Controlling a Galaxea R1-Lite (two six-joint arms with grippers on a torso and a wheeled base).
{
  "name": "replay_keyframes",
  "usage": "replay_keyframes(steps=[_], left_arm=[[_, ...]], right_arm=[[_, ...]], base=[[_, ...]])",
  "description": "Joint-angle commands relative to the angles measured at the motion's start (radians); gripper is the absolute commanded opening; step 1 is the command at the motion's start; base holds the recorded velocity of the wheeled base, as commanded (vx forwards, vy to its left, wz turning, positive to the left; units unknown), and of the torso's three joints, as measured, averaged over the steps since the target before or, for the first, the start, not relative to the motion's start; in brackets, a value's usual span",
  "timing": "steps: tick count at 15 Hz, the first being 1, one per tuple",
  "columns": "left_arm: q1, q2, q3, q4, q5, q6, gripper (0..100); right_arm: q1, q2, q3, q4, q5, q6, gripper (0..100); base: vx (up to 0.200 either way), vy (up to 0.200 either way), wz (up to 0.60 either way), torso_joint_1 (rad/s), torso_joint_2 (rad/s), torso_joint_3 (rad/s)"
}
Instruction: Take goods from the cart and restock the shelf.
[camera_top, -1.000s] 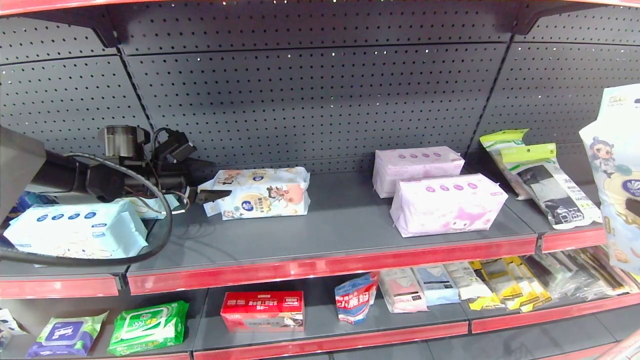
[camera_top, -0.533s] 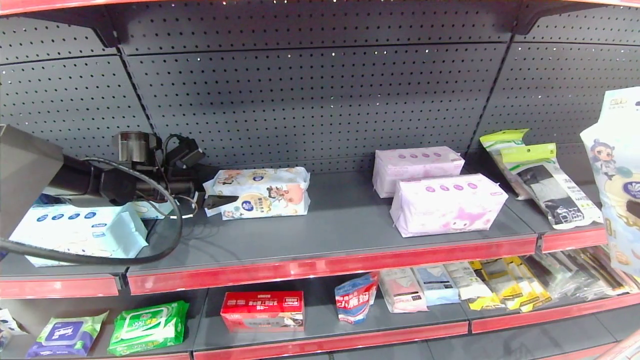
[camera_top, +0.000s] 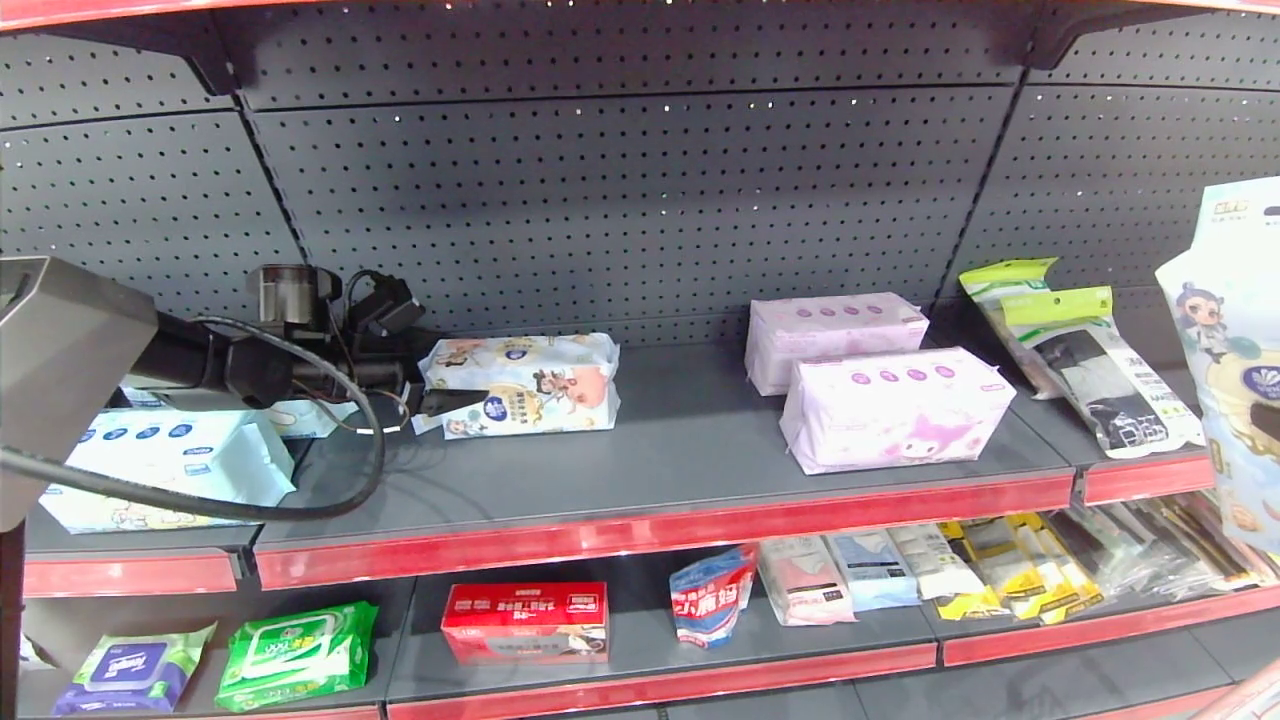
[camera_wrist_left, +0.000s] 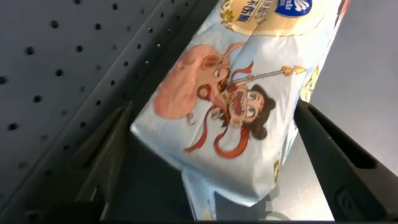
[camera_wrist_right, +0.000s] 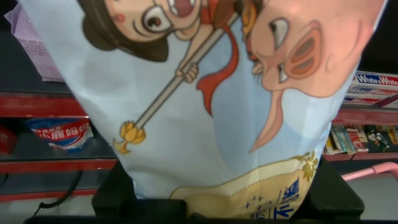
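We face the gray shelf (camera_top: 700, 460) with its red front edge. Before its right end, our right gripper (camera_wrist_right: 227, 211) is clamped on a big cartoon bag (camera_top: 1225, 360), which it holds upright. Two pink packs (camera_top: 890, 405) lie mid-shelf, one behind the other. Further left a tissue pack (camera_top: 520, 385) lies flat near the back wall. Our left gripper (camera_wrist_left: 214, 134) is at its end, fingers (camera_wrist_left: 336, 155) spread wide on either side.
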Motion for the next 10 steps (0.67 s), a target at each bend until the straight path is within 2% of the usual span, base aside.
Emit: replay_keyframes(steps=[1,10], left_arm=[[-0.002,0.0,-0.001,0.002,0.0,0.0,100],[-0.002,0.026,-0.021,0.013,-0.002,0.009,100]], right_arm=[[0.0,0.003,0.001,0.0,0.0,-0.009,0],[0.0,0.009,0.003,0.0,0.0,-0.02,0]], base=[[0.0,0.0,0.0,0.0,0.0,0.0],[0.0,0.0,0.0,0.0,0.0,0.0]])
